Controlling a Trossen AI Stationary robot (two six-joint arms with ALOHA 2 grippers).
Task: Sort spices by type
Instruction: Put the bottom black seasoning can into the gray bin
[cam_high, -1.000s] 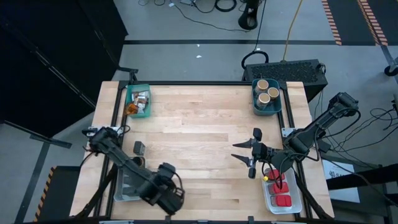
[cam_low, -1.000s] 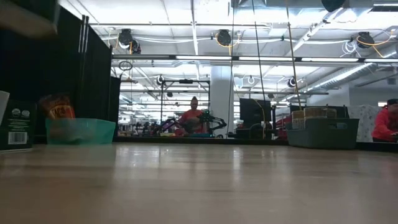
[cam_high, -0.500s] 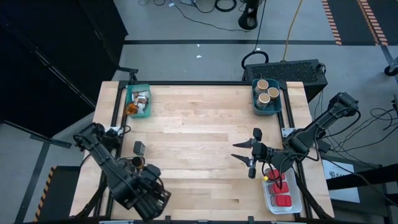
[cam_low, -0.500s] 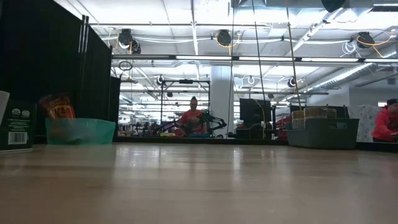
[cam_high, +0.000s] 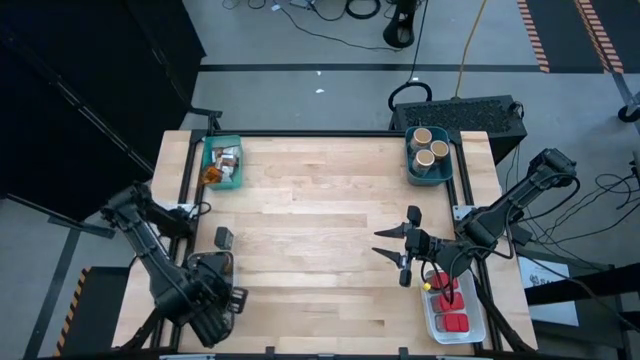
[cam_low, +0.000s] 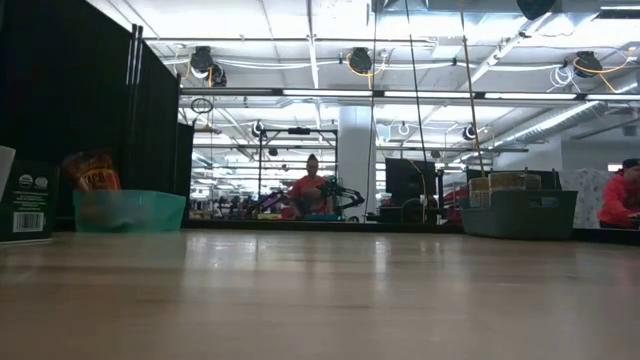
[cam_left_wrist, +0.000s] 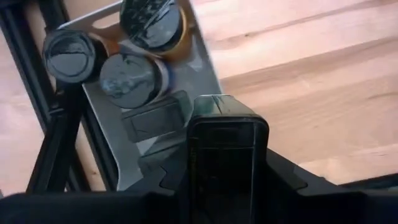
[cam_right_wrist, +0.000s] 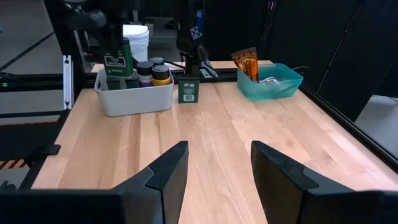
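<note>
Dark green rectangular spice tin (cam_left_wrist: 227, 163) sits clamped between the left gripper's (cam_left_wrist: 225, 177) fingers, held above the clear-white bin (cam_high: 203, 283) at the table's near left corner. Three round dark-lidded jars (cam_left_wrist: 129, 78) stand inside that bin. Just beyond the bin, a second dark tin (cam_high: 224, 238) stands alone on the pale wooden table (cam_high: 320, 200). Orange printed packets (cam_high: 212, 175) fill the teal bin (cam_high: 237, 163) at the far left corner; tan round cylinders (cam_high: 430, 148) fill the grey-teal bin (cam_high: 410, 158) at the far right; red tins (cam_high: 452, 321) lie in the clear tray (cam_high: 432, 322) near right. The right gripper (cam_high: 392, 244) hovers beside that tray, fingers parted, holding nothing.
</note>
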